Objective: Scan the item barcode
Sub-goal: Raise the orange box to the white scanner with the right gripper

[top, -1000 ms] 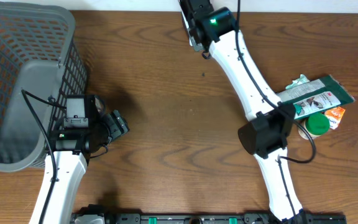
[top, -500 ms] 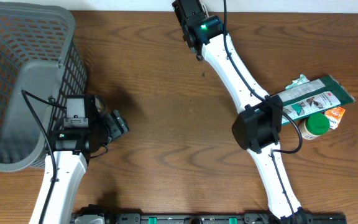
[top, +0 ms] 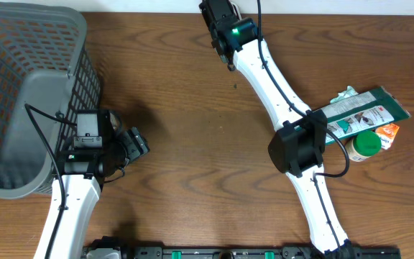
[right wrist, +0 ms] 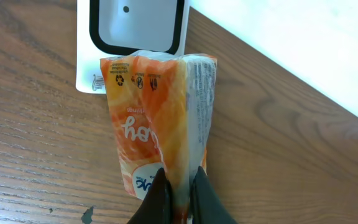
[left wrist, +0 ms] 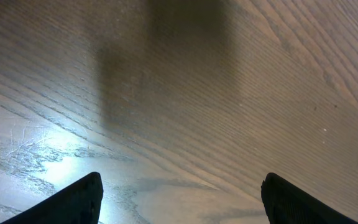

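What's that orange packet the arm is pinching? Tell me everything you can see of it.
The orange plastic packet is glossy, with paler swirls, printed lettering and small recycling marks along its far sealed edge. It looks soft and creased. The right gripper is shut on its near end, over the brown wooden table. Its far end overlaps the white box with a black-rimmed window; whether they touch cannot be told.

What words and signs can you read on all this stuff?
"hoy", roughly, letters seem flipped: orange packet in the right gripper.
Small round signs near its top edge: too small to read.
Label on the green packet: too blurred.
Sticker on the white device: too small.
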Tool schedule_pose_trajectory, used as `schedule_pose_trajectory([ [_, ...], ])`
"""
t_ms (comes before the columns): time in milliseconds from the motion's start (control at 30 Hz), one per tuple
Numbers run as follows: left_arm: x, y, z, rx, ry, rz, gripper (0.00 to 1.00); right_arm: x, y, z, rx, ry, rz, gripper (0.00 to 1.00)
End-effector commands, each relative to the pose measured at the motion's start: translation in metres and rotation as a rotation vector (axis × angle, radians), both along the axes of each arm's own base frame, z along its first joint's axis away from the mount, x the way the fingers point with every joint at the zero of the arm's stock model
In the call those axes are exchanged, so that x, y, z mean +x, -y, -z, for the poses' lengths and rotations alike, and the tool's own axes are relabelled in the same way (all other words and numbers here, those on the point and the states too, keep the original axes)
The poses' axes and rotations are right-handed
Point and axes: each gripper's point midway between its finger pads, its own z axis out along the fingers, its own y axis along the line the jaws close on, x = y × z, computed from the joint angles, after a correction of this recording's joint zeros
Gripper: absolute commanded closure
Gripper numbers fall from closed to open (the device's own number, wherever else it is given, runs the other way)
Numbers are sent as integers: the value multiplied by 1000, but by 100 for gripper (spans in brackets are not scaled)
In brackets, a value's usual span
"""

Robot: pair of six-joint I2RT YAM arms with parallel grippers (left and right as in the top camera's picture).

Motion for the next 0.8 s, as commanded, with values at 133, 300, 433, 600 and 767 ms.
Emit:
schedule_pose_trajectory([
  [133,4,-4,-4,16,13,1,17,6,19,4,-23,-5,31,99],
  [300,4,-4,-4,16,13,1,18,1,18,18,-10,-49,18,99],
  [433,4,-4,-4,16,12,1,18,-1,19,30,-20,-70,18,99],
  [600,4,-4,-4,16,13,1,18,2,19,39,-18,-65,19,99],
  [767,4,-4,-4,16,13,1,17,8,20,27,-4,-24,28,99],
])
